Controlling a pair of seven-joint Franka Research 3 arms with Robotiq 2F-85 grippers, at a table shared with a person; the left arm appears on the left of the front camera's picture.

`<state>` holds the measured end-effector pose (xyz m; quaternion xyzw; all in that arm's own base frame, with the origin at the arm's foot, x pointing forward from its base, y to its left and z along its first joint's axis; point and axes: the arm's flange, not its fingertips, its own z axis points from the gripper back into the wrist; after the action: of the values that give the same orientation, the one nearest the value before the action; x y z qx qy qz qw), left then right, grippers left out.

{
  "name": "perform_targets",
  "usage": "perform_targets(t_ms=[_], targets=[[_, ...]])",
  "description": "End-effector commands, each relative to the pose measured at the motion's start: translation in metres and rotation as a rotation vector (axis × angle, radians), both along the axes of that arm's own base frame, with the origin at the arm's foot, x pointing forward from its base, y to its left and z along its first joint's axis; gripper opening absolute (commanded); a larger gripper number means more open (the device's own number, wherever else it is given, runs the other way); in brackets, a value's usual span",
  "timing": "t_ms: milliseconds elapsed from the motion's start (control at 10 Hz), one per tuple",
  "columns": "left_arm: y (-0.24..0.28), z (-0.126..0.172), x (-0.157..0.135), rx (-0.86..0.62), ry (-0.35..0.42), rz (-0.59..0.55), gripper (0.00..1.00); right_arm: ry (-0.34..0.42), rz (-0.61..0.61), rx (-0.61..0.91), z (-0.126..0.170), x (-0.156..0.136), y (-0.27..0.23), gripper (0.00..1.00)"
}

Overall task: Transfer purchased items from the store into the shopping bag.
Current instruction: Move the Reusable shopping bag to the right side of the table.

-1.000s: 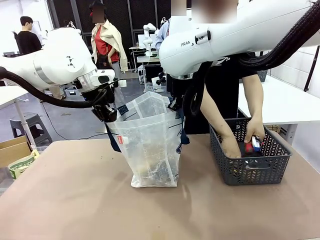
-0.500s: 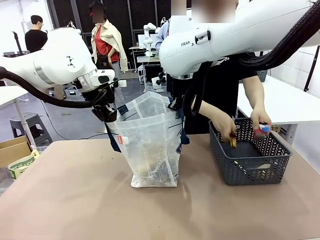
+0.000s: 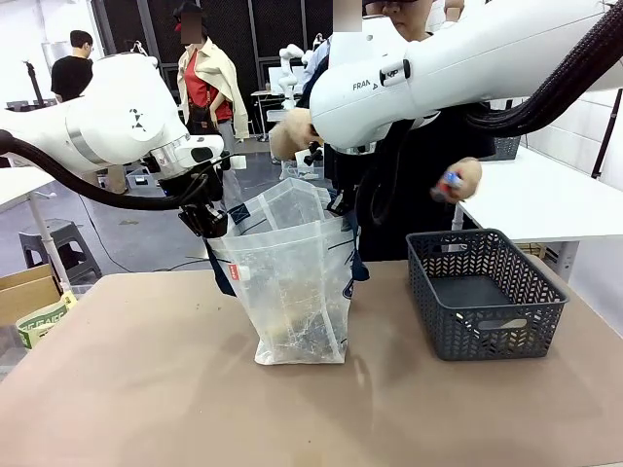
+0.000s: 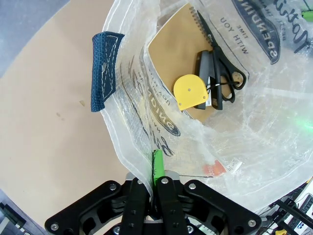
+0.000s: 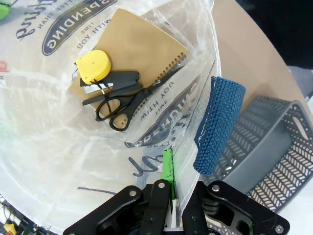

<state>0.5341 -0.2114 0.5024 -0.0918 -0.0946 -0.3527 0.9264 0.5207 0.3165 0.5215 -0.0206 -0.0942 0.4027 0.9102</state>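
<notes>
The small items in the person's hand were blurred beyond identification. The other hand was partly hidden behind the right arm. The notebook was partly covered by scissors inside the shopping bag.

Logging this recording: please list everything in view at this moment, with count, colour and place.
shopping bag: one, translucent white, mid-table, held open
strap handles: two, navy, at the bag's rim
notebook: one, brown, spiral-bound, bag bottom
scissors: one, black, on the notebook
tape measure: one, yellow, on the notebook
basket: one, dark grey, table's right side
small items: two, one red and one blue, in a hand above the basket
table: one, brown
left gripper: shut on the bag's rim
right gripper: shut on the opposite rim
person's hands: two; one holds the small items, the other raised
</notes>
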Motion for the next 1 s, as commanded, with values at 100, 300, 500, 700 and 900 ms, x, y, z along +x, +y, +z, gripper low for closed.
perform_targets(t_ms=[100, 300, 500, 700, 900], targets=[[0.0017, 0.0008, 0.0003, -0.001, -0.001, 0.006, 0.0, -0.003, -0.002, 0.001, 0.0007, 0.0006, -0.0013, 0.0], [0.0017, 0.0008, 0.0003, -0.001, -0.001, 0.006, 0.0, -0.003, -0.002, 0.001, 0.0007, 0.0006, -0.0013, 0.0], [0.0017, 0.0008, 0.0003, -0.001, -0.001, 0.006, 0.0, -0.003, -0.002, 0.001, 0.0007, 0.0006, -0.0013, 0.0], [0.0017, 0.0008, 0.0003, -0.001, -0.001, 0.006, 0.0, -0.003, -0.002, 0.001, 0.0007, 0.0006, -0.0013, 0.0], [0.0017, 0.0008, 0.0003, -0.001, -0.001, 0.006, 0.0, -0.003, -0.002, 0.001, 0.0007, 0.0006, -0.0013, 0.0]])
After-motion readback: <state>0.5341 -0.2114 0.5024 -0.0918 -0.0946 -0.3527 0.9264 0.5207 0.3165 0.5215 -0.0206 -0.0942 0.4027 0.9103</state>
